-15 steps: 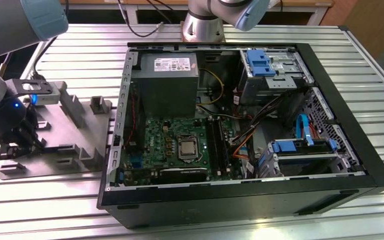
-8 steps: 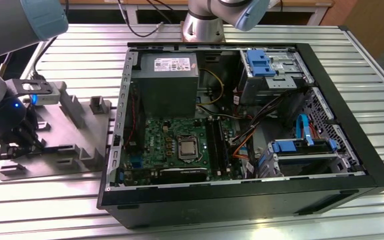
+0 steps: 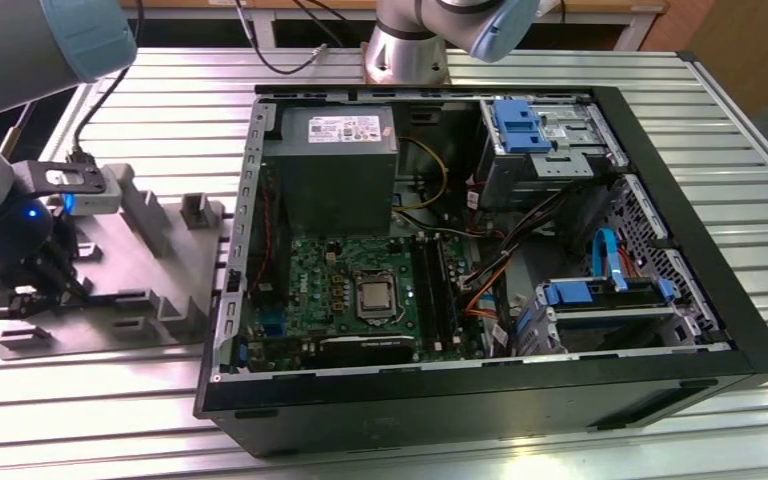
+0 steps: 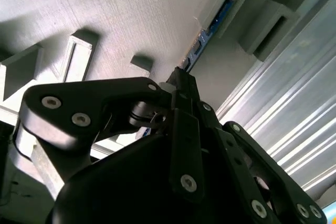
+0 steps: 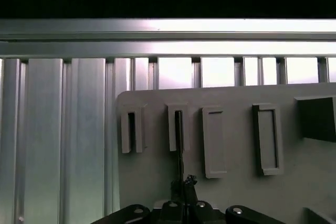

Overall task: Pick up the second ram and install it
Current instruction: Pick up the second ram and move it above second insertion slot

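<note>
The second ram (image 5: 179, 145) is a thin dark stick standing on edge in a slot of the grey holder tray (image 5: 236, 182). In the second wrist view the ram (image 4: 210, 27) shows a blue edge running along the tray (image 4: 131, 14). My gripper (image 5: 181, 190) sits over the near end of the stick, its black fingers (image 4: 181, 85) drawn together. In the exterior view the gripper (image 3: 21, 300) hangs low over the tray (image 3: 157, 270), at that view's left, beside the open computer case (image 3: 491, 400). The ram rests in its slot.
The case lies open with the motherboard (image 3: 357, 290) and its long black slots (image 3: 435, 290) facing up, cables and blue drive cages around them. The tray has several upright tabs (image 3: 197, 212). A second arm's base (image 3: 407, 50) stands behind the case on the ribbed metal table (image 3: 91, 400).
</note>
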You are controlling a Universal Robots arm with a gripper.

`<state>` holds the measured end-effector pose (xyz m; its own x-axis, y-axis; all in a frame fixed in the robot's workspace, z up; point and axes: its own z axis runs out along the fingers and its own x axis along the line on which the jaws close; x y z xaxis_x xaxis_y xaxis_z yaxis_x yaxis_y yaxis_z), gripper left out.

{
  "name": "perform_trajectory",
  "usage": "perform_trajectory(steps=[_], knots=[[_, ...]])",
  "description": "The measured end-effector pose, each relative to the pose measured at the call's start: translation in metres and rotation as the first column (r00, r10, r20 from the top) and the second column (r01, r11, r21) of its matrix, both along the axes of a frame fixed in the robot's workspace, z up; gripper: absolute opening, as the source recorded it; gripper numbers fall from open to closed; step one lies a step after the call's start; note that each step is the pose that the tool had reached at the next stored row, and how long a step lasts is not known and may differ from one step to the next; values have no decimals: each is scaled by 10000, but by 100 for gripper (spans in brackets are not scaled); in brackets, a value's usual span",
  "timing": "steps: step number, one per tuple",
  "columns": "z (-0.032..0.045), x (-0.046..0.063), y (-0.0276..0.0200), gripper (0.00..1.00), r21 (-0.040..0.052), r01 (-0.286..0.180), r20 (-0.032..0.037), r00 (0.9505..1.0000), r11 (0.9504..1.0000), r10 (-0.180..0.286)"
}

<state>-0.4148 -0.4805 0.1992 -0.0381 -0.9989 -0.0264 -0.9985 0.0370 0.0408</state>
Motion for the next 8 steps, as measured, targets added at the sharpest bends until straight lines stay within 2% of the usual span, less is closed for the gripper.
perform_trajectory(steps=[3,8], knots=[[-2,0,0,11,2,9,3,10000,10000,-9],[-1,-15,26,11,14,58,8,10000,10000,-58]])
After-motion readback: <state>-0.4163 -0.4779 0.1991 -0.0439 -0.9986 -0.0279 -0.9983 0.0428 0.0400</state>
